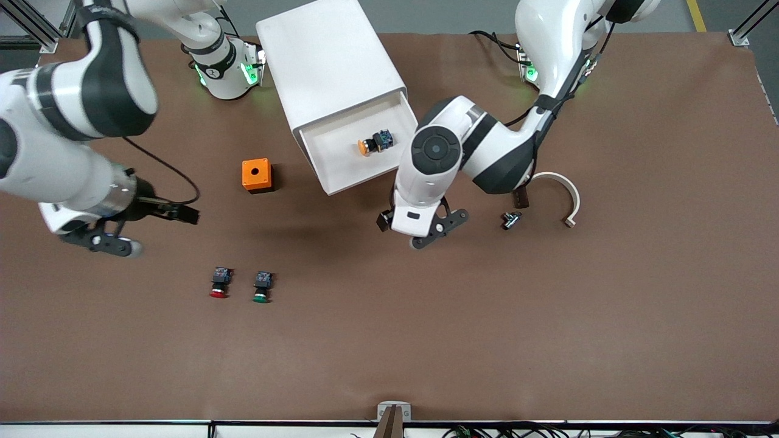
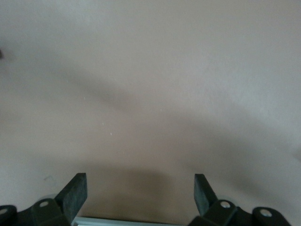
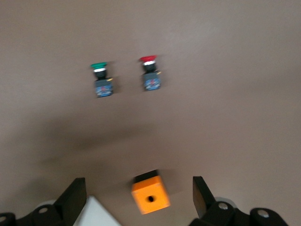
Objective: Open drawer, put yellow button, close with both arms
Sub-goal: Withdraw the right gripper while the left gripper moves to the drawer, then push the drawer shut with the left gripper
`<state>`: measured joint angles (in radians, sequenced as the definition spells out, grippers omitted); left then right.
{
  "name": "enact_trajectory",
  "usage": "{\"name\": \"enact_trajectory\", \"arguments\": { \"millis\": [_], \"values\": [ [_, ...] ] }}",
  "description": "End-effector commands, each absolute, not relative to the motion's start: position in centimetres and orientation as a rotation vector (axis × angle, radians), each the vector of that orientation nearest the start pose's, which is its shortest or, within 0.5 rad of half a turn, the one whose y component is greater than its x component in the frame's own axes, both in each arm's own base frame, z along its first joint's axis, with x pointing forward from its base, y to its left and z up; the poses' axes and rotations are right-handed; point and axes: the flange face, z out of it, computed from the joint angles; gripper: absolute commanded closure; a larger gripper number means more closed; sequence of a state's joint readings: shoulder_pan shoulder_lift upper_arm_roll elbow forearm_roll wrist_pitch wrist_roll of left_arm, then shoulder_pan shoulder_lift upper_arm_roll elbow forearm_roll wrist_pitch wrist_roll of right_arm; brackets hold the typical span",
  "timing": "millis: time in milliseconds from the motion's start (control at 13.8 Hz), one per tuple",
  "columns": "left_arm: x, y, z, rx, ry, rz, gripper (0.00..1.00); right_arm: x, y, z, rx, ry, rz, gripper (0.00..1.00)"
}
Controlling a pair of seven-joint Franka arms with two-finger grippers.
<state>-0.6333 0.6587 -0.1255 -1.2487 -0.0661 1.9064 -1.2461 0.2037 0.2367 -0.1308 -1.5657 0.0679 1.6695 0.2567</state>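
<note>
The white cabinet (image 1: pixel 328 61) stands between the arms' bases with its uppermost drawer (image 1: pixel 331 179) pulled open. The yellow button (image 1: pixel 372 144) lies on its side in that drawer. My left gripper (image 1: pixel 389 222) hangs open and empty over the table just in front of the drawer's front edge, toward the left arm's end. In the left wrist view its fingers (image 2: pixel 75 190) stand wide apart over bare table. My right gripper (image 1: pixel 185 213) is up in the air, open and empty, toward the right arm's end of the table. In the right wrist view its fingers (image 3: pixel 75 195) frame the orange box.
An orange box (image 1: pixel 257 175) with a hole on top sits beside the drawer and also shows in the right wrist view (image 3: pixel 150 197). A red-capped button (image 1: pixel 220 283) and a green-capped button (image 1: pixel 261 287) stand nearer the camera. A white curved piece (image 1: pixel 566 194) and a small black part (image 1: pixel 510 219) lie toward the left arm's end.
</note>
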Motion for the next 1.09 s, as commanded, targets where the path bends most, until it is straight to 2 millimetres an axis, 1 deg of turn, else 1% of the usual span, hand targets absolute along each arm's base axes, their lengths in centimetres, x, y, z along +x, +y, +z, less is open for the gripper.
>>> {"name": "enact_trajectory", "arguments": {
  "millis": [0, 73, 145, 218, 363, 509, 654, 726, 799, 872, 944, 1017],
  "values": [
    [52.5, -51.4, 37.8, -3.097, -0.822, 0.152, 0.0, 61.5, 0.2, 50.0, -3.12, 0.114, 0.212, 0.0],
    [51.5, -52.3, 37.6, -3.096, -0.809, 0.165, 0.0, 61.5, -2.2, 49.9, -3.135, 0.073, 0.215, 0.0],
    [50.4, -53.3, 37.5, -3.097, -0.797, 0.174, 0.0, 61.4, -4.0, 49.9, -3.138, 0.03, 0.216, 0.0],
    [49.4, -54.3, 36.9, -3.088, -0.799, 0.184, 0.0, 61.3, -5.7, 49.9, -3.134, -0.001, 0.211, 0.0],
    [47.1, -56.1, 36.5, -3.086, -0.758, 0.192, 0.0, 61.0, -8.3, 50.1, -3.128, -0.069, 0.199, 0.0],
    [45.5, -57.4, 36.5, -3.093, -0.722, 0.201, 0.0, 60.4, -10.4, 51.2, -3.123, -0.075, 0.166, 0.0],
    [43.5, -58.8, 36.5, -3.098, -0.672, 0.212, 0.0, 59.8, -10.3, 53.0, -3.127, -0.061, 0.132, 0.0],
    [42.9, -59.3, 36.5, -3.096, -0.672, 0.213, 0.0, 59.5, -10.1, 53.6, -3.128, -0.047, 0.123, 0.0],
    [42.1, -59.8, 36.6, -3.09, -0.693, 0.22, 0.0, 59.2, -9.4, 53.8, -3.126, 0.029, 0.151, 0.0],
    [41.4, -60.3, 36.5, -3.092, -0.691, 0.239, 0.0, 59.0, -7.9, 53.9, -3.123, 0.13, 0.188, 0.0],
    [41.1, -60.6, 36.5, -3.095, -0.698, 0.27, 0.0, 59.0, -6.5, 54.1, -3.125, 0.14, 0.198, 0.0],
    [40.5, -61.0, 36.6, -3.1, -0.703, 0.311, 0.0, 59.0, -5.5, 54.2, -3.13, 0.112, 0.196, 0.0]
  ]
}}
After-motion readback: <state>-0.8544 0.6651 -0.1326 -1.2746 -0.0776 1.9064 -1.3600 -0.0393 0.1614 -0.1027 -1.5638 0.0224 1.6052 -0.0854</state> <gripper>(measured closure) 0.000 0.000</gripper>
